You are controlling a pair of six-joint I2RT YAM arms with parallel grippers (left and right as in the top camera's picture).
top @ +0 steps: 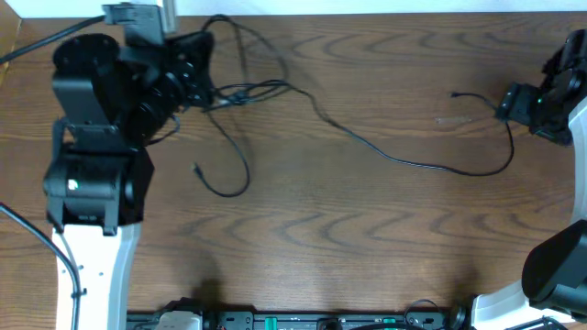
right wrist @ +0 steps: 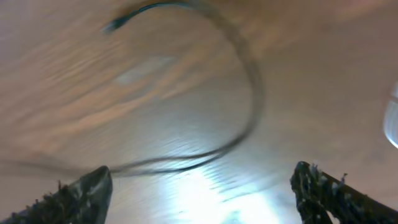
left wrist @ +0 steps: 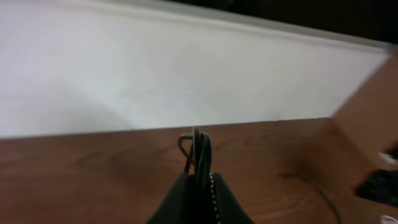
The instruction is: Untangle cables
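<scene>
Thin black cables (top: 404, 160) lie across the wood table. One long strand runs from a knot (top: 234, 92) at the upper left to a loop at the right and ends in a small plug (top: 455, 94). Another strand loops down to a plug (top: 196, 169). All the strands look dark; I cannot pick out a white one. My left gripper (top: 204, 87) is at the knot, shut on a bunch of black strands (left wrist: 199, 146) that stick up between its jaws (left wrist: 200, 179). My right gripper (top: 507, 103) is open and empty (right wrist: 202, 174) above the cable's curve (right wrist: 252, 81), next to the right-hand plug (right wrist: 112, 26).
The table (top: 348, 238) is brown wood. A white wall (left wrist: 155, 74) runs along its far edge, close behind the left gripper. The arm bases stand at the lower left (top: 92, 229) and lower right (top: 550, 275). A rail of equipment (top: 303, 321) lines the front edge.
</scene>
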